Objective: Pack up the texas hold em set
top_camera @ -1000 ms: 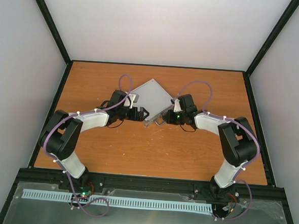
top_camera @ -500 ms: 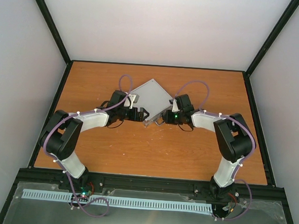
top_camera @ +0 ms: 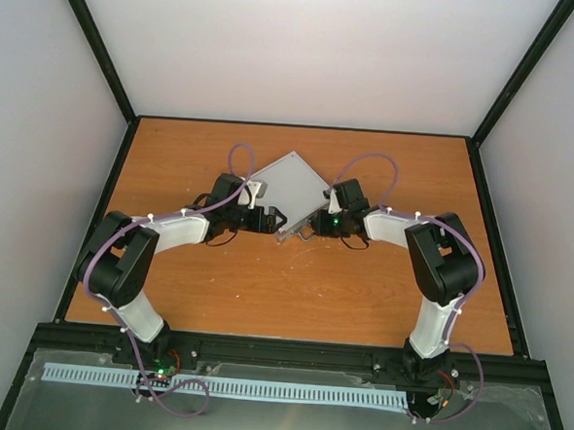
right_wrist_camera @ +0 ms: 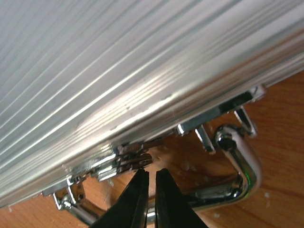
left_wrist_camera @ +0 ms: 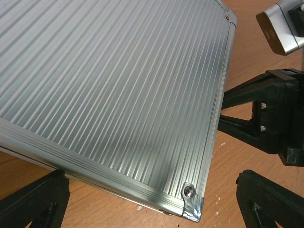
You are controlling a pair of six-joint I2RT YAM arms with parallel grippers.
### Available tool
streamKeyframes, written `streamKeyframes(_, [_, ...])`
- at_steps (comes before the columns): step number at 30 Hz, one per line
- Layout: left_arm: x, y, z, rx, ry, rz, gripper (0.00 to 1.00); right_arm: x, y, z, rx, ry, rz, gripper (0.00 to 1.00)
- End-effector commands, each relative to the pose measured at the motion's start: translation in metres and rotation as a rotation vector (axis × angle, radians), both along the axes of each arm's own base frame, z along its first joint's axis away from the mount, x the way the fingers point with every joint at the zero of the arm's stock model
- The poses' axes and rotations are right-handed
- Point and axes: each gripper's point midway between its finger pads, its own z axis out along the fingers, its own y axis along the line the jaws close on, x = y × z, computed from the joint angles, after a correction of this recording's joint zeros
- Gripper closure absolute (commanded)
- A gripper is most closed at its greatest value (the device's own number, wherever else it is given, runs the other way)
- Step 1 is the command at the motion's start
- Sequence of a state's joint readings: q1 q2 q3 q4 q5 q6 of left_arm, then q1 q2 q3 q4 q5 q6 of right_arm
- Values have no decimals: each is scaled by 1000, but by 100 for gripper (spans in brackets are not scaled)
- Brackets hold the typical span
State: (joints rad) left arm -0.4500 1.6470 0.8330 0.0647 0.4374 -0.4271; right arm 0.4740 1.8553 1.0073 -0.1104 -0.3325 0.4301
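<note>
Nearest the bases, the orange-brown wooden counter (top_camera: 292,293) is carrying only what both arms are reaching toward. The jaws of the left arm (top_camera: 169,229) are standing wide apart and gripping nothing. They are straddling the near corner of the small silver ribbed-aluminium case (top_camera: 289,181) at about its 7 o'clock, with one finger on either side of the riveted corner cap (left_wrist_camera: 192,209). The jaws of the right arm (top_camera: 440,263) are pressed together and holding nothing. Their tips are pointing in at the case's 5 o'clock edge, just beside a chrome latch (right_wrist_camera: 123,161) and inside the loop of the curved chrome handle (right_wrist_camera: 237,161), which is lying flat against the counter. Whether the tips are actually touching the latch cannot be told. Beyond them, the case is lying flat with its lid down, turned like a diamond and sitting a little toward 12 o'clock from the counter's middle. No cards, chips, buttons or die are showing in any view, so the contents are probably already stowed and the lid-closing step looks done. What seems to be left is fastening the latches along the handle edge. Whether either one is snapped shut cannot be told here.
</note>
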Motion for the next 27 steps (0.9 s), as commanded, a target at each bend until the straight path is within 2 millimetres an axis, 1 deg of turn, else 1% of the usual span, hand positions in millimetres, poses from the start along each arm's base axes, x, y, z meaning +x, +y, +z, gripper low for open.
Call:
streamKeyframes(1, [3, -8, 12, -17, -59, -39, 3, 9, 2, -5, -30, -16, 4, 91])
streamKeyframes(9, [2, -9, 12, -18, -58, -45, 3, 11, 3, -7, -35, -17, 11, 91])
streamKeyframes(12, [2, -8, 12, -17, -59, -43, 3, 10, 3, -5, -36, -20, 13, 91])
streamKeyframes(16, [0, -6, 16, -23, -78, -36, 3, 7, 2, 5, -32, -47, 28, 90])
streamKeyframes(20, [-4, -6, 24, -43, -103, -48, 3, -4, -2, 19, -28, -73, 53, 85])
streamKeyframes(22, [-6, -7, 33, -55, -119, -54, 3, -11, -5, 29, -22, -90, 68, 79])
streamKeyframes(23, [-6, -5, 38, -59, -133, -48, 3, -14, -6, 35, -21, -105, 78, 71])
streamKeyframes(27, [2, 6, 81, -49, -244, -2, 1, -26, -20, 53, -52, -145, 88, 41])
